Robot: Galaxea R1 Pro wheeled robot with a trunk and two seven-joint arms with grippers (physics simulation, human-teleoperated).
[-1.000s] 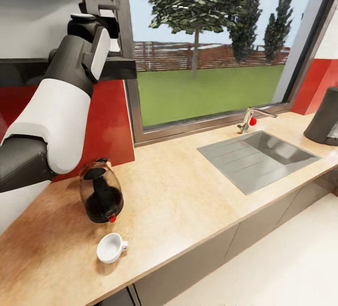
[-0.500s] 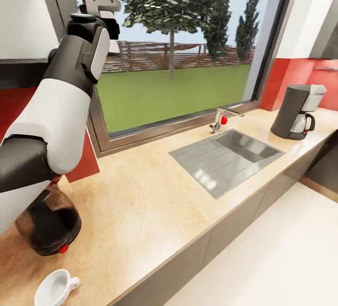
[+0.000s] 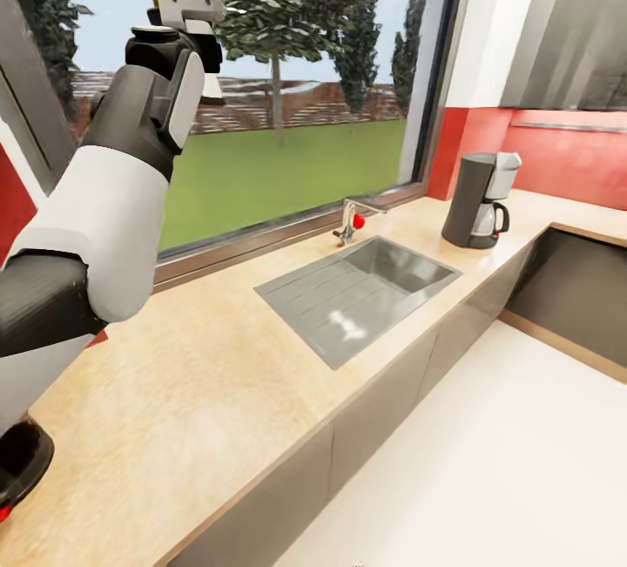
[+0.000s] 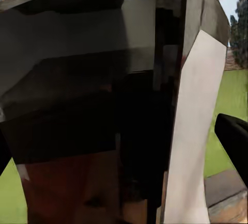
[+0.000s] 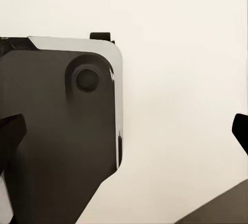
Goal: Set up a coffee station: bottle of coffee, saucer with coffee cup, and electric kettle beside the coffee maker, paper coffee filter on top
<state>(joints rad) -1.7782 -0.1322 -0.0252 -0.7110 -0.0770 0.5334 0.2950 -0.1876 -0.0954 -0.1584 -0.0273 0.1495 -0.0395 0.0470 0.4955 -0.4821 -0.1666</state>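
So the left arm [image 3: 104,201] is raised up high in front of the window [image 3: 287,105], and its claw [image 3: 187,10] is up by the glass, but I honestly can't tell if it's open or clamped on something, the wrist view there is just a dark blurry mess. Right claw's fingertips [image 5: 10,131] sit wide apart at the edges of its own camera, nothing between them, so it's open. Coffee maker [image 3: 479,199] stands on the desk [image 3: 218,375] at the far end by the red wall, past the steel sink [image 3: 357,293] and faucet [image 3: 353,219]. The electric kettle [image 3: 22,462] just peeks in at the near corner, on the desk too, well apart from the coffee maker
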